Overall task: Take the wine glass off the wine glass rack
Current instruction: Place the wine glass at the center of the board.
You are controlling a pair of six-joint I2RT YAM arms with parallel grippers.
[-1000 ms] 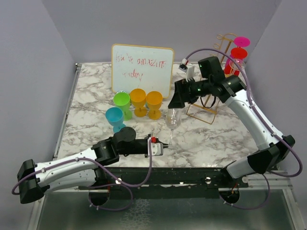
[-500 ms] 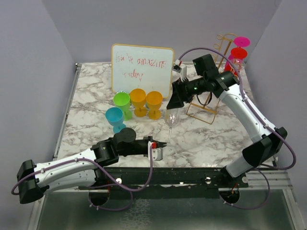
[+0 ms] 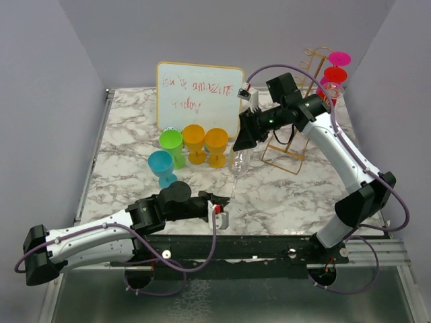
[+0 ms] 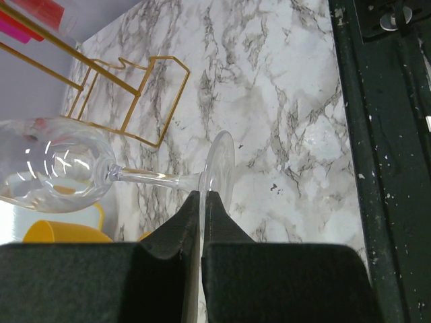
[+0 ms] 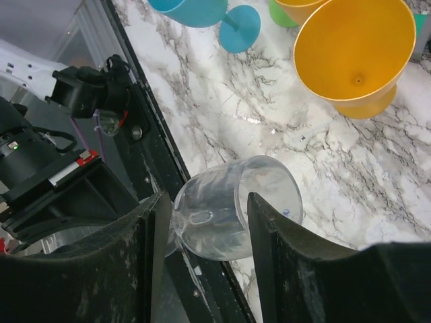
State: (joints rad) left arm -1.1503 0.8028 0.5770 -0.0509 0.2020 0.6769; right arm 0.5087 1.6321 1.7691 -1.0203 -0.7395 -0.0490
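Observation:
The clear wine glass (image 3: 240,161) hangs tilted over the marble table, away from the gold wine glass rack (image 3: 286,165). My left gripper (image 3: 226,202) is shut on the rim of the glass's foot (image 4: 219,161); its pads pinch it at the jaw tips (image 4: 203,195). In the left wrist view the bowl (image 4: 54,165) points away to the left, with the rack's wire base (image 4: 174,101) behind it. My right gripper (image 5: 207,202) comes down over the bowl (image 5: 229,215), its fingers not yet closed on it.
Blue (image 3: 161,163), green (image 3: 171,141) and two orange goblets (image 3: 194,138) (image 3: 216,141) stand before a whiteboard (image 3: 199,94). Red (image 3: 335,75) and pink (image 3: 339,58) glasses hang on the rack at the back right. The table's black front rail (image 3: 269,241) runs just in front of my left gripper.
My right gripper's fingers have drawn in around the bowl, and that arm has shifted slightly left. The glass has tilted a little. My left gripper stays shut on the foot.

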